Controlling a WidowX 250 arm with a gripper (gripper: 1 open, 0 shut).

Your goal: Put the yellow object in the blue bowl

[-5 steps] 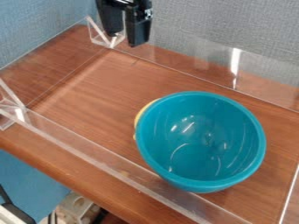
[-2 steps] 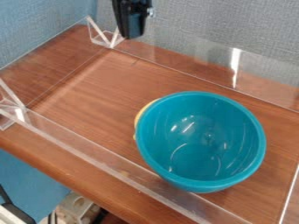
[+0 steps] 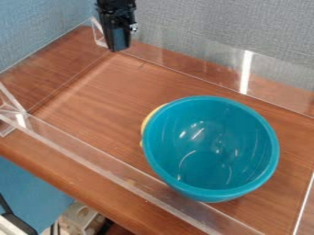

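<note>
Nothing was done yet: the yellow object point(image 3: 146, 117) sat at the bowl's point(image 3: 210, 147) nine o'clock; the gripper point(image 3: 117, 43), pressed together and empty, hovered at eleven.

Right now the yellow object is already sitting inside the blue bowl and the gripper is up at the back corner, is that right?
Not quite. The yellow object is outside the blue bowl, peeking out behind its left rim, as the camera view shows. The gripper is indeed up at the back corner.

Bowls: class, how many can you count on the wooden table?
1. The blue bowl sits right of centre; a yellow object peeks from behind its left rim.
</note>
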